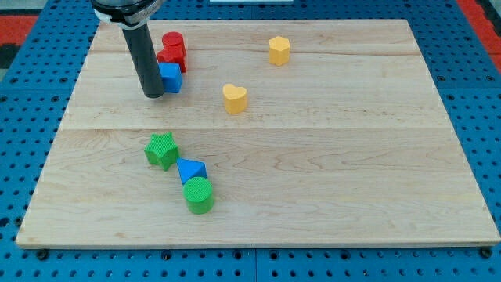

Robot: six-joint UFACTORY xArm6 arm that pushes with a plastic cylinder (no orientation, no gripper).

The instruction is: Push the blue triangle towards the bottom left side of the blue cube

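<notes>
The wooden table [329,164] lies on a blue pegboard [23,157] and carries eight small blocks. The arm has no hand and nothing to open or close, so it grips nothing; it ends in a straight dark rod whose tip [153,95] rests on the table in the upper left part of the view. The tip stands just beside the blue cube [171,77], at about eight o'clock from it, and appears to touch or nearly touch the cube's left face; the rod hides that edge, so contact cannot be told for certain. Directly at twelve o'clock from the blue cube sit two red blocks, a red cylinder [173,41] at the back and another red block [171,56] in front of it whose shape cannot be made out, pressed close against the cube's far side. The blue triangle [191,170] lies well apart from the tip, at about five o'clock from it in the lower left part of the view. It is wedged between two green blocks: the green star [161,150] is just beside it at ten o'clock and the green cylinder [199,195] is touching it at five o'clock. A yellow heart [234,98] rests near the table's middle, at about four o'clock from the blue cube. A yellow hexagon-like block [279,49] stands at one o'clock from the heart, near the view's top.
</notes>
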